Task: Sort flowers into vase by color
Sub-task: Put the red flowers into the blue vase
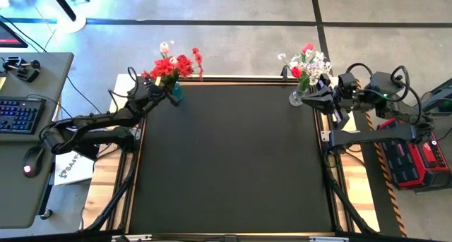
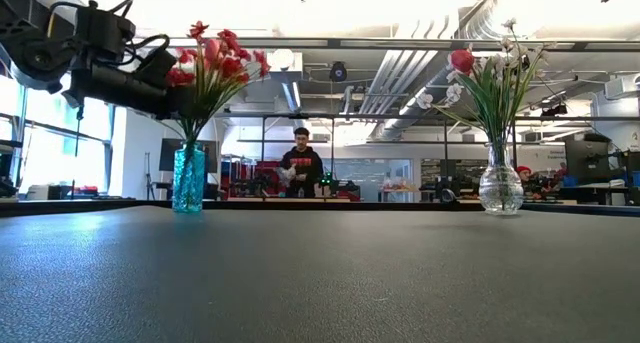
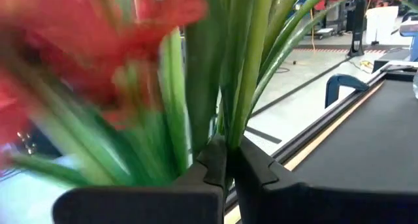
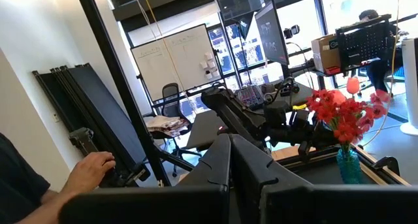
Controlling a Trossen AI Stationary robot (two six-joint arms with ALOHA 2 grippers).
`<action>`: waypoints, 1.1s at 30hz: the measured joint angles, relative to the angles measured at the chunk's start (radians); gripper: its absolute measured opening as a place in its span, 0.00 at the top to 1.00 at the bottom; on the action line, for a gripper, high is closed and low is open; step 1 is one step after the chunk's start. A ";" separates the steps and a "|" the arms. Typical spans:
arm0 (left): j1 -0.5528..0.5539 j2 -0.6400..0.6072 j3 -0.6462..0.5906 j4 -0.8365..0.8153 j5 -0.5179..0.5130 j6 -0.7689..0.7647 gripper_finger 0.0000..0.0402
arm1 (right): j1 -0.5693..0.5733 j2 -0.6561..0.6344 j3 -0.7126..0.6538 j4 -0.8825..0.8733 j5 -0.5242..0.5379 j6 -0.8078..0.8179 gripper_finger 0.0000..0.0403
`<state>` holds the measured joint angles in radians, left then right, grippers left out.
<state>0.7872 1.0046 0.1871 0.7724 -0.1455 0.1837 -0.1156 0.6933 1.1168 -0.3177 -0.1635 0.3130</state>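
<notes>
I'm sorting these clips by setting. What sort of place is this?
Probably a robotics lab or workshop: exposed ceiling ducts, a whiteboard, and a desk with a keyboard beside the table.

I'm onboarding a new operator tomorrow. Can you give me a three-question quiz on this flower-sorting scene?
1. True or false: the left gripper is open.
2. Which vase holds mostly red blooms? A) teal vase B) clear glass vase
3. Fill in: the table between the two vases bears ____ loose flowers.

Key: 1 false, its fingers are shut among green stems; 2 A; 3 no.
</notes>
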 joint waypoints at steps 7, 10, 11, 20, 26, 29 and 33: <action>0.000 0.001 -0.009 0.068 0.004 0.006 0.94 | 0.000 0.000 0.000 0.000 0.000 0.000 1.00; 0.000 0.000 -0.009 0.093 0.033 0.035 0.90 | 0.000 0.000 0.000 0.000 0.000 0.000 1.00; 0.000 0.000 -0.009 0.100 0.039 0.036 0.88 | 0.000 0.000 0.000 0.000 0.000 0.000 1.00; 0.000 -0.002 -0.008 0.099 0.045 0.038 0.71 | 0.000 0.000 0.000 0.000 0.000 0.000 1.00; -0.002 -0.019 0.003 0.096 0.098 0.058 0.63 | 0.000 0.000 0.000 0.000 0.000 0.000 1.00; -0.002 -0.027 0.025 0.066 0.137 0.072 0.60 | 0.000 0.000 0.000 0.000 0.000 0.000 1.00; -0.002 -0.042 0.058 0.033 0.144 0.093 0.56 | 0.000 0.000 0.000 0.000 0.000 0.000 1.00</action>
<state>0.7849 0.9622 0.2449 0.8050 -0.0017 0.2766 -0.1158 0.6934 1.1168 -0.3179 -0.1635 0.3130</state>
